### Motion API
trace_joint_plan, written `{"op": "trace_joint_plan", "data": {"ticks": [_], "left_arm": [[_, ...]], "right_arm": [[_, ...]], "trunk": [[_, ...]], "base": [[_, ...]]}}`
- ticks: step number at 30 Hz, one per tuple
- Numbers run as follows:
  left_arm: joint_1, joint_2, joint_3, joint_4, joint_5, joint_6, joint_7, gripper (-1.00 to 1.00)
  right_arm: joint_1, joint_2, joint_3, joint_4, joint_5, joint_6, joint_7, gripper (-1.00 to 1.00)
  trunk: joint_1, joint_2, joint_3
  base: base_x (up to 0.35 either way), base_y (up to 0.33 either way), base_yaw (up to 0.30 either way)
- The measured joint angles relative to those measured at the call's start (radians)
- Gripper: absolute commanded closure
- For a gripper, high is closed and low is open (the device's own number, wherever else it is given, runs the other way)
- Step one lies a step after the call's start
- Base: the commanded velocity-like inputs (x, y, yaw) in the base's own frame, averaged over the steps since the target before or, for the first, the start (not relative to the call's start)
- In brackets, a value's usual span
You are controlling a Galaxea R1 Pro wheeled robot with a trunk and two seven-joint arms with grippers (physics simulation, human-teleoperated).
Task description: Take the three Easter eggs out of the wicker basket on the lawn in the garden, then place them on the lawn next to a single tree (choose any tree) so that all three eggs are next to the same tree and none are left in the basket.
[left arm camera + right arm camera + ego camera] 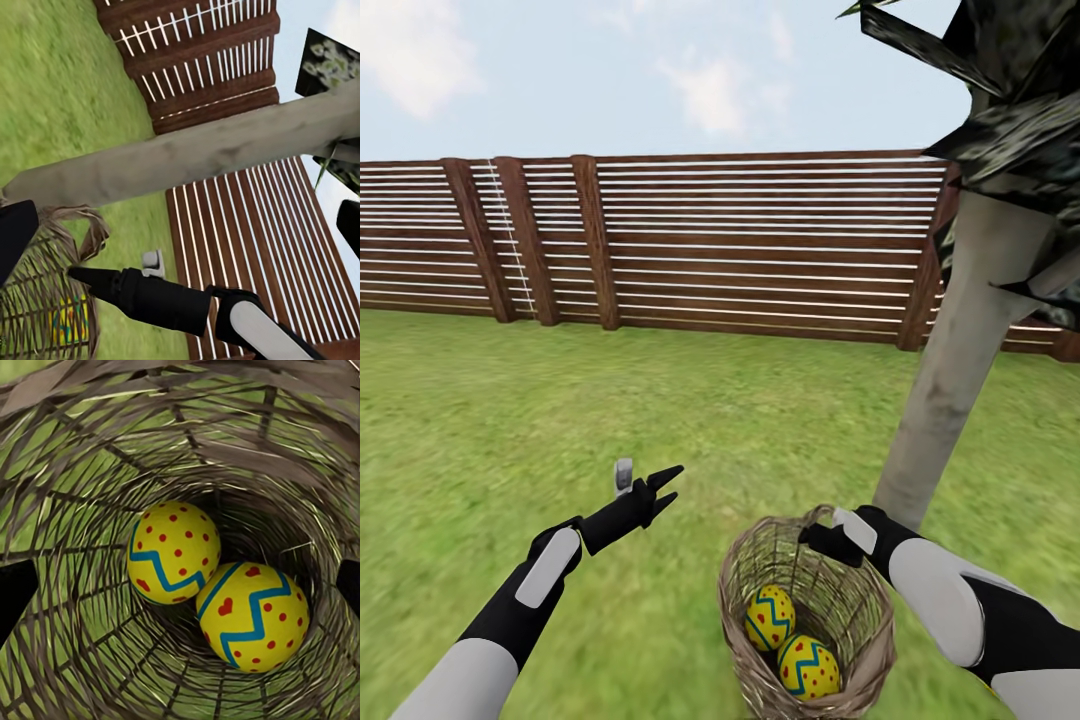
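The right gripper (828,540) sits at the rim of the wicker basket (760,560), at about twelve o'clock on its mouth, aimed down into the opening; its fingertips are mostly hidden by the wrist, and although the right wrist view shows dark tips at both edges of the picture, whether they pinch the rim cannot be told. That same view looks straight down the basket's (90,495) woven tube, whose long axis runs from the mouth to the bottom, where two Easter eggs (174,552) lie touching each other. In the head view the basket leans, with its mouth tipped up and away from the robot and its base toward the near edge; the upper egg (771,617) lies at about ten o'clock from the lower one (808,667), and each egg's long axis follows roughly the same lean as the basket. The left gripper (662,487) hovers above the lawn (510,420) at about ten o'clock from the basket, well apart from it, its two dark fingers spread and holding nothing, pointing toward two o'clock. Just past the basket, at about one o'clock, the tree (960,370) rises from the grass, its pale trunk leaning toward the right as it climbs into dark leaf clumps. Beyond it a brown slatted fence (710,240) closes the garden.
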Motion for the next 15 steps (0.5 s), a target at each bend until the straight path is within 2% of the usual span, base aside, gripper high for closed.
{"op": "trace_joint_plan", "data": {"ticks": [2,4,6,8,12,15], "left_arm": [[0.000,0.000,0.000,0.000,0.000,0.000,0.001,-1.00],[0.000,0.000,0.000,0.000,0.000,0.000,0.001,-1.00],[0.000,0.000,0.000,0.000,0.000,0.000,0.001,-1.00],[0.000,0.000,0.000,0.000,0.000,0.000,0.002,-1.00],[0.000,-0.001,0.000,0.000,-0.001,0.000,0.003,-1.00],[0.000,-0.001,0.000,0.000,-0.002,0.000,0.003,-1.00]], "right_arm": [[0.000,0.000,-0.001,0.000,-0.007,0.000,0.002,-1.00],[0.000,0.000,-0.002,0.000,-0.035,0.000,0.002,-1.00],[0.000,0.000,-0.001,-0.001,-0.089,-0.003,0.000,-1.00],[0.000,0.001,0.002,-0.001,-0.123,-0.007,-0.003,-1.00],[0.000,0.006,0.001,-0.001,-0.143,-0.012,-0.011,-1.00],[0.000,0.032,0.002,-0.005,-0.142,-0.025,-0.061,-1.00]], "trunk": [[0.008,-0.014,-0.006],[0.015,-0.028,-0.013],[0.023,-0.042,-0.019],[0.031,-0.056,-0.025],[0.046,-0.084,-0.038],[0.058,-0.105,-0.047]], "base": [[0.000,0.000,0.000],[0.000,0.000,0.000],[0.000,0.000,0.000],[0.000,0.000,0.000],[0.000,0.000,0.000],[0.000,0.000,0.000]]}}
